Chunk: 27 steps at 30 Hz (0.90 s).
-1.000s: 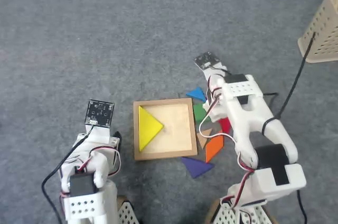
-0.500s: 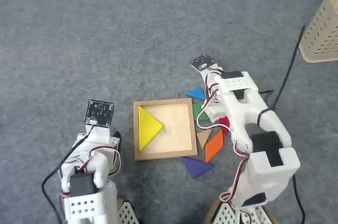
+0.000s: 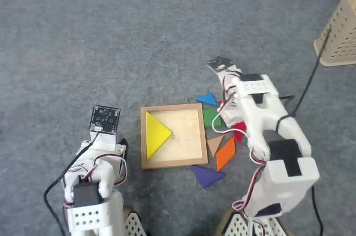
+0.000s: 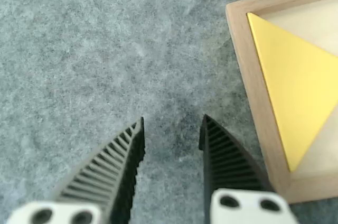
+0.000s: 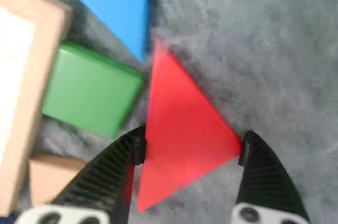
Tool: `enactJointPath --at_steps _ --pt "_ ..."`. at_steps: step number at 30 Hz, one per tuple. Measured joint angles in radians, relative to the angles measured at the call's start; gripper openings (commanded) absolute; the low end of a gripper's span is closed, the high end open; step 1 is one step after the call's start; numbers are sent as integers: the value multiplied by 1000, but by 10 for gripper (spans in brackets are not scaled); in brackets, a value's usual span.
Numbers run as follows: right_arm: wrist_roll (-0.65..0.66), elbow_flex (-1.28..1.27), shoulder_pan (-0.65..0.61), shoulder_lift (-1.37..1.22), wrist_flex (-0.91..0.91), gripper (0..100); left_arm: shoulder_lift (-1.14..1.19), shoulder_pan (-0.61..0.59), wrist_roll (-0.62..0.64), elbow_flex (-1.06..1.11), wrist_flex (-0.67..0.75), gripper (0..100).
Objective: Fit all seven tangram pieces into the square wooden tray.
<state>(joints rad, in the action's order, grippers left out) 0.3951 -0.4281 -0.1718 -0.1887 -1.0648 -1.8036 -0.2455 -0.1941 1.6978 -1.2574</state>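
Right wrist view is showing the right gripper with jaws spread wide, straddling the red triangular piece. Over the past second its arm has been swinging slightly toward the square wooden tray and back, and no piece has shifted. This is looking like lining up for a pick.

The blue triangle and green square are lying just beside the red piece, with grey carpeted surface open on its far side. The large yellow triangle is sitting in the tray against the wall nearest the left gripper, whose jaws are hanging partly open.
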Motion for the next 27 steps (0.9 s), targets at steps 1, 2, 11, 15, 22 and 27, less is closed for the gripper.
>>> enactJointPath --at_steps 1,2,11,15,22,27 --pt "0 0 15 21 -17 188 0 0 0 0 0 168" --pt "-2 -2 28 46 -29 188 0 0 0 0 0 168" --pt "-32 -55 34 279 -66 188 0 0 0 0 0 168" --pt "-38 -55 -9 322 -98 188 0 0 0 0 0 168" --pt "-41 28 -210 324 -190 189 0 0 0 0 0 168" --pt "-41 95 -153 324 -239 192 0 0 0 0 0 168"
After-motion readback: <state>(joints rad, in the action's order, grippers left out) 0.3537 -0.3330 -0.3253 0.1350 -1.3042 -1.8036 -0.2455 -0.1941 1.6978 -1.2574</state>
